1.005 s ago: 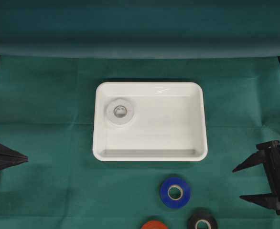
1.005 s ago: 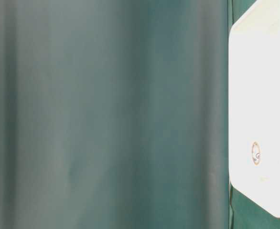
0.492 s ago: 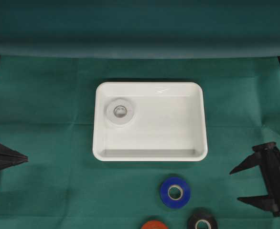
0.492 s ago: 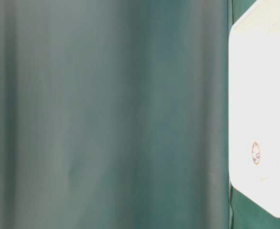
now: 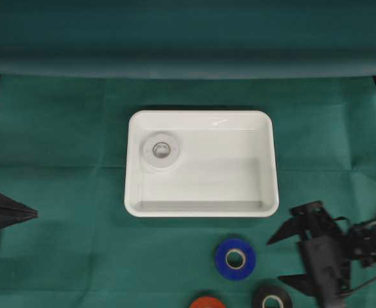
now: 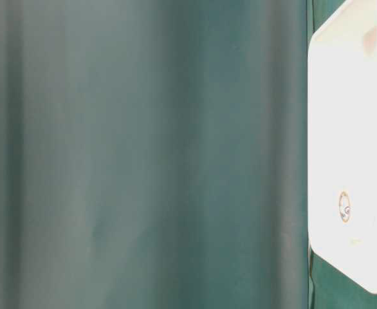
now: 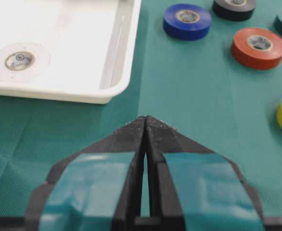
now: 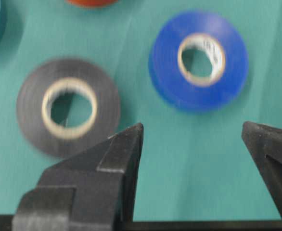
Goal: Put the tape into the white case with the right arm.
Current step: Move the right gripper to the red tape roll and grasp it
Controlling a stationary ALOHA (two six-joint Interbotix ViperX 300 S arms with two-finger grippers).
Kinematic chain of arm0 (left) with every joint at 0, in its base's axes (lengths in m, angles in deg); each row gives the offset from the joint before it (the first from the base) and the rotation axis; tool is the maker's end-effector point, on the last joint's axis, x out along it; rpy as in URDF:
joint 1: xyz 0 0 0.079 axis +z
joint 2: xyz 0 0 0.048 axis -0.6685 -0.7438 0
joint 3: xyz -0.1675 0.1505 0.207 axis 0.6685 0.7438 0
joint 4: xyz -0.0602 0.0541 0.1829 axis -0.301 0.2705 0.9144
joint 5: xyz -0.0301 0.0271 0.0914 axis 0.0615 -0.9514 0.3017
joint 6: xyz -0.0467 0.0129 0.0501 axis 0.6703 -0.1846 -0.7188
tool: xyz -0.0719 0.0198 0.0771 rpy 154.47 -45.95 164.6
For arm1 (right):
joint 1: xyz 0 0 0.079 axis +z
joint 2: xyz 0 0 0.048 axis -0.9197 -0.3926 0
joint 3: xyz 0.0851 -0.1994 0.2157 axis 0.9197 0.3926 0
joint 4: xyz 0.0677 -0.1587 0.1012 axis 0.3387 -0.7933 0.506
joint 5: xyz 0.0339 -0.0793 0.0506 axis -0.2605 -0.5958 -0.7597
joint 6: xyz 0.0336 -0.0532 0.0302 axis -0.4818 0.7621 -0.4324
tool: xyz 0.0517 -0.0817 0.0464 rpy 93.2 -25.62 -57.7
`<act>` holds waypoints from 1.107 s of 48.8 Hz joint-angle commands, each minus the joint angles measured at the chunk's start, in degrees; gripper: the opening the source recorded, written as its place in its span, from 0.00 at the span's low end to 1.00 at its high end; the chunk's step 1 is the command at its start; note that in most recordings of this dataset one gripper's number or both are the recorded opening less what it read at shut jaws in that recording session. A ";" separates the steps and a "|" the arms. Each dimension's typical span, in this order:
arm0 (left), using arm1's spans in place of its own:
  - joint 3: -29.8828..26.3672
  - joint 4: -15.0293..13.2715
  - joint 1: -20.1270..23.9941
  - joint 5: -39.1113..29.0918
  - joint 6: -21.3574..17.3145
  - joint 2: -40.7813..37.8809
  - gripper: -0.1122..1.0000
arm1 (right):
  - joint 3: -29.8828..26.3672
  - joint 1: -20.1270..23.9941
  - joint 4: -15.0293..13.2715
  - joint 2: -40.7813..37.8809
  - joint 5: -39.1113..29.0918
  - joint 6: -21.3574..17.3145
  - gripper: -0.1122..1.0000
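The right gripper [image 5: 279, 260] hangs near the table's right front, jaws apart and empty, just right of the blue tape [image 5: 235, 258] and black tape [image 5: 271, 298]. The white case [image 5: 201, 209] sits centre, farther back, holding what looks like a white roll [image 5: 161, 150]. The left gripper [image 7: 145, 126] rests pressed together.
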 commanded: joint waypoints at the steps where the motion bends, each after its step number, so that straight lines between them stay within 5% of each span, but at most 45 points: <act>1: -0.53 -0.09 0.18 0.26 -0.09 -0.53 0.10 | -4.57 0.35 -0.09 -3.25 0.44 0.00 0.55; 30: -0.62 -0.09 0.09 0.26 -0.09 -0.53 0.10 | -22.15 4.57 -0.09 -21.09 0.97 0.18 0.56; 54: -0.62 -0.09 0.18 0.35 -0.09 -0.53 0.10 | -25.93 4.92 -0.09 -25.31 0.97 0.18 0.56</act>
